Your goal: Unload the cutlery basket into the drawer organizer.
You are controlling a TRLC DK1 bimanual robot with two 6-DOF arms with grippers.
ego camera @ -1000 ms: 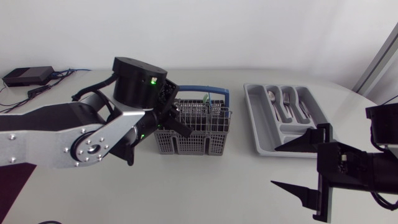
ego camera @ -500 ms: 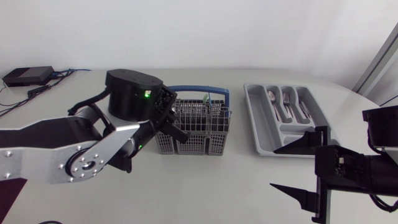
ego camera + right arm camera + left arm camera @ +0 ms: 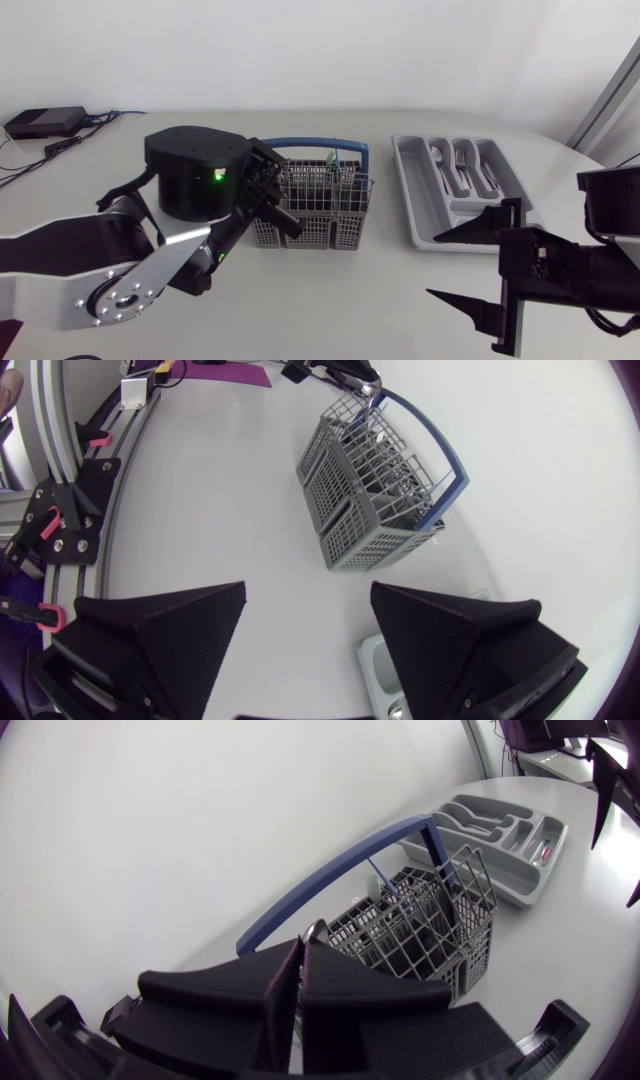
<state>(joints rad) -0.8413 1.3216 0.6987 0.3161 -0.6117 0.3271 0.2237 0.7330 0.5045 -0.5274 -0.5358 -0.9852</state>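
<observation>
The grey wire cutlery basket point(image 3: 320, 215) with a blue handle stands mid-table, with a green-tipped piece upright inside. My left gripper point(image 3: 285, 212) is at its left end, shut. In the left wrist view its fingertips point(image 3: 303, 942) are pressed together on a thin rounded handle end point(image 3: 318, 927), just above the basket point(image 3: 420, 920). The grey organizer point(image 3: 425, 215) lies to the right and holds a spoon and forks point(image 3: 460, 165). My right gripper point(image 3: 435, 265) hovers open and empty in front of the organizer; the right wrist view has the basket point(image 3: 375, 480) well ahead of it point(image 3: 308, 595).
A black box point(image 3: 45, 122) with cables sits at the far left of the table. My left arm's large black joint housing point(image 3: 195, 170) hangs left of the basket. Bare tabletop lies between basket and organizer and along the front edge.
My left arm's wrist housing has drawn back to the left and toward the front while its shut fingertips stayed at the basket's left end. The right gripper has shifted slightly left.
</observation>
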